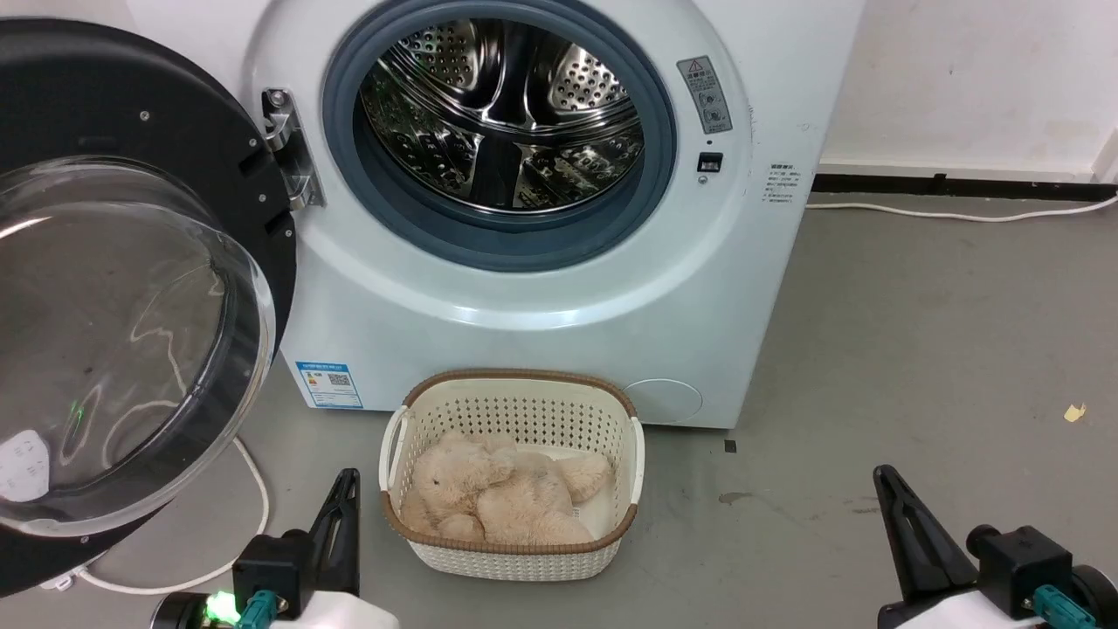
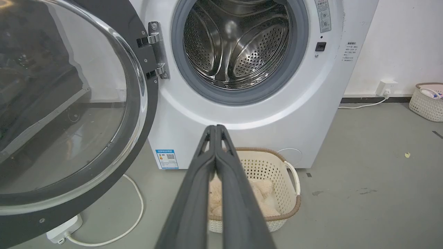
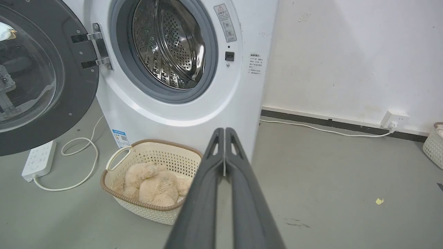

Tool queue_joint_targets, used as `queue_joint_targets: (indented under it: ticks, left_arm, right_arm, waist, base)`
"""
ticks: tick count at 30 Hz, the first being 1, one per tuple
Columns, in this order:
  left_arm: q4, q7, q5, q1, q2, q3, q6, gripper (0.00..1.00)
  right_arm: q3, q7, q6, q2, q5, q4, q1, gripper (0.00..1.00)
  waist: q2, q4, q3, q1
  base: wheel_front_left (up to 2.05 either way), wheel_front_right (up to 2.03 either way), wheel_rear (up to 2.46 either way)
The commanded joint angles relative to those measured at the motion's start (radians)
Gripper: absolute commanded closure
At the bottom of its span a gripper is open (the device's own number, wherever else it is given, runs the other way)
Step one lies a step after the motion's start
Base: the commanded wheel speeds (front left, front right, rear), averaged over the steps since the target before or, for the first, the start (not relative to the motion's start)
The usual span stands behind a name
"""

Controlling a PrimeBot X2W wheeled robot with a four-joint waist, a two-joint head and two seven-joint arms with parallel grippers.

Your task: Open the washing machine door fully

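The white washing machine (image 1: pixel 559 297) stands ahead with its grey rubber ring and steel drum (image 1: pixel 502 114) exposed. Its round black door (image 1: pixel 218 148) with the bulging glass bowl (image 1: pixel 113 349) is swung wide out to the left on its hinge (image 1: pixel 288 148). The same door (image 2: pixel 62 114) looms at the left in the left wrist view, and a door (image 3: pixel 74 90) edge shows at the left in the right wrist view. My left gripper (image 1: pixel 349 476) sits low, shut, holding nothing, right of the door. My right gripper (image 1: pixel 884 473) is shut and empty at the lower right, far from the machine.
A cream perforated basket (image 1: pixel 611 411) holding a beige plush toy (image 1: pixel 498 498) sits on the floor before the machine. A white power strip (image 3: pixel 38 160) and cable (image 1: pixel 253 489) lie under the door. Another basket (image 2: pixel 427 103) stands by the right wall. A wall cable (image 1: pixel 961 214) runs along the skirting.
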Motion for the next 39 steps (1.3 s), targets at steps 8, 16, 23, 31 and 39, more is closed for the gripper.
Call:
queue_joint_targets:
  ticks: [8, 16, 23, 31, 39]
  left_arm:
    - [-0.008, 0.018, 0.025, -0.023, -0.017, 0.022, -0.017, 1.00]
    - [-0.011, 0.033, 0.042, -0.028, -0.030, 0.040, -0.030, 1.00]
    - [-0.014, 0.047, 0.057, -0.033, -0.042, 0.055, -0.040, 1.00]
    - [-0.018, 0.062, 0.074, -0.038, -0.056, 0.073, -0.053, 1.00]
    - [-0.022, 0.077, 0.091, -0.044, -0.069, 0.090, -0.065, 1.00]
  right_arm:
    - [0.006, 0.017, -0.001, 0.001, -0.007, -0.004, -0.026, 1.00]
    - [0.011, 0.034, -0.001, 0.001, -0.011, -0.005, -0.035, 1.00]
    - [0.016, 0.048, -0.001, 0.001, -0.014, -0.006, -0.043, 1.00]
    - [0.020, 0.064, -0.001, 0.001, -0.017, -0.006, -0.052, 1.00]
    - [0.025, 0.081, -0.001, 0.001, -0.021, -0.007, -0.062, 1.00]
  waist:
    - [0.0000, 0.000, 0.003, 0.0000]
    - [0.0000, -0.001, 0.007, 0.0000]
    - [0.0000, -0.001, 0.009, 0.0000]
    - [0.0000, -0.002, 0.013, 0.0000]
    - [0.0000, -0.003, 0.016, 0.0000]
  base:
    - [0.00, 0.00, 0.00]
    - [0.00, 0.00, 0.00]
    - [0.00, 0.00, 0.00]
    - [0.00, 0.00, 0.00]
    - [0.00, 0.00, 0.00]
